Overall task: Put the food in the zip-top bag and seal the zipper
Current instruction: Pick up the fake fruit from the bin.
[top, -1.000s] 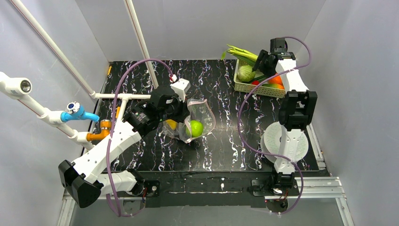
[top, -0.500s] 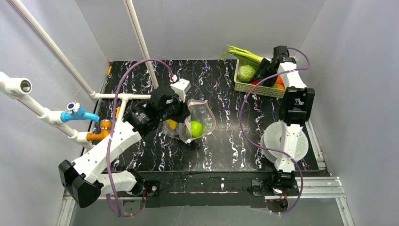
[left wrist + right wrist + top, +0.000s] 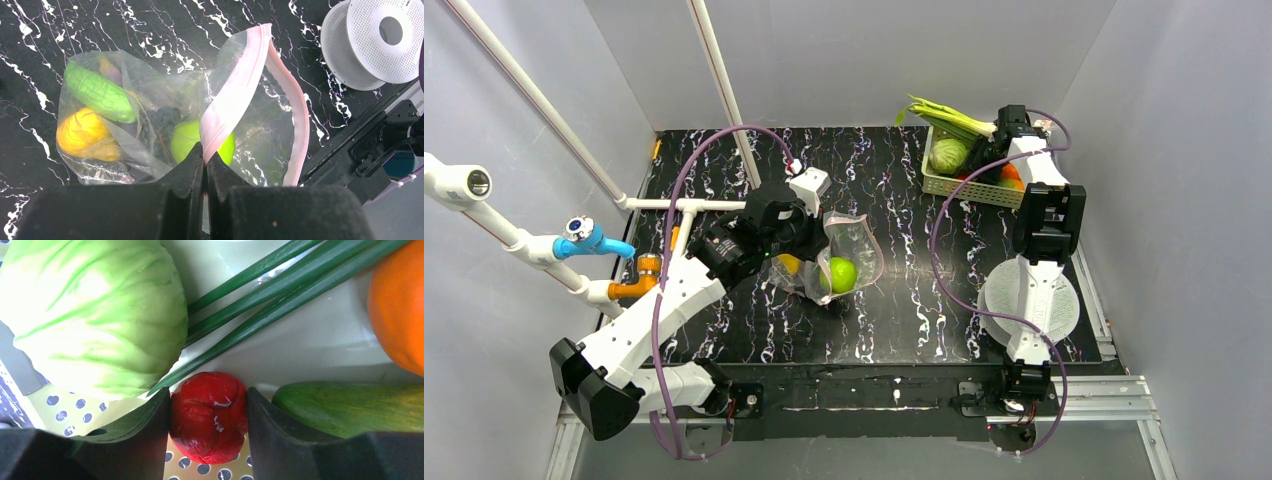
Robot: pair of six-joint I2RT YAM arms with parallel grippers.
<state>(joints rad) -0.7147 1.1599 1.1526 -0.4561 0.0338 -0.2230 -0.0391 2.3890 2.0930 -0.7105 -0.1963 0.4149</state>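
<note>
The left tool (image 3: 205, 159) is pinched tight on the smooth pink zipper (image 3: 235, 95) of the crinkly clear zip-top bag (image 3: 270, 130), which lies mid tabletop (image 3: 904, 290). A dark item (image 3: 162, 120) inside the bag is hard to make out. Far right, the right tool (image 3: 208, 391), now lower in the perforated basket (image 3: 979, 190) than before, clamps a wrinkled glossy red fruit (image 3: 207, 422).

I work in a robotics lab test cell. Plain grey panel walls (image 3: 1164, 150) box in my black, white-veined counter (image 3: 894, 320). A bare aluminium rail frame (image 3: 1114, 395) runs along its near edge. White plastic pipes (image 3: 534, 98) with a blue fitting (image 3: 589, 240) and an orange fitting (image 3: 639, 287) stand at the left, and purple cables (image 3: 934, 245) loop loose.
</note>
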